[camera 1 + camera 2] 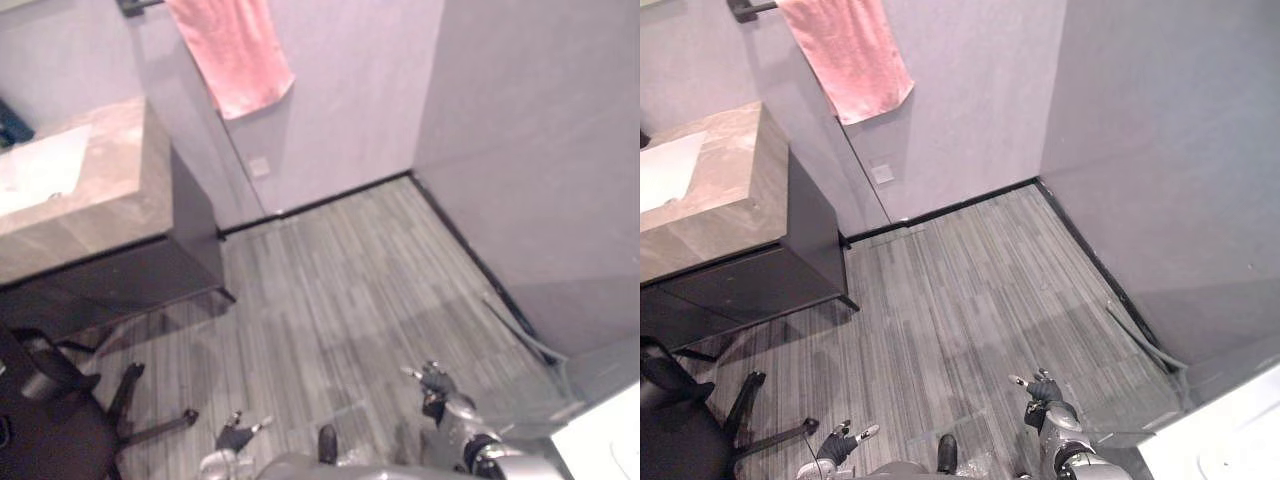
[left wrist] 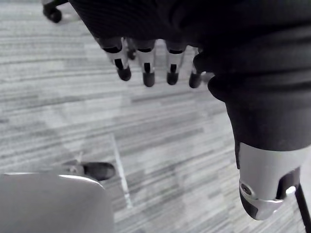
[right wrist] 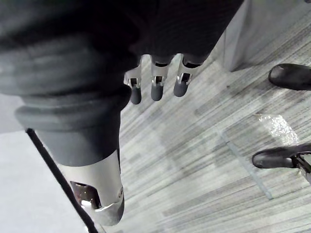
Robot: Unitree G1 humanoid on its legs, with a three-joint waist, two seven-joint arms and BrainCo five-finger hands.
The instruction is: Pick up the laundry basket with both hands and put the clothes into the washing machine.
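Note:
My left hand (image 1: 235, 437) hangs low over the grey plank floor, near the bottom edge of the eye views. In its wrist view the left hand's fingers (image 2: 146, 65) are straight and hold nothing, with only floor past them. My right hand (image 1: 437, 385) is raised a little further forward, close to the right wall. Its fingers (image 3: 155, 82) are also straight and spread, and the hand is empty. Both hands are open above bare floor.
A dark vanity with a stone top and white sink (image 1: 110, 190) stands at the left. A pink towel (image 1: 235, 50) hangs on the back wall. A black office chair (image 1: 50, 410) sits at the lower left. A white appliance corner (image 1: 605, 440) shows lower right, with a grey hose (image 1: 515, 320) along the wall.

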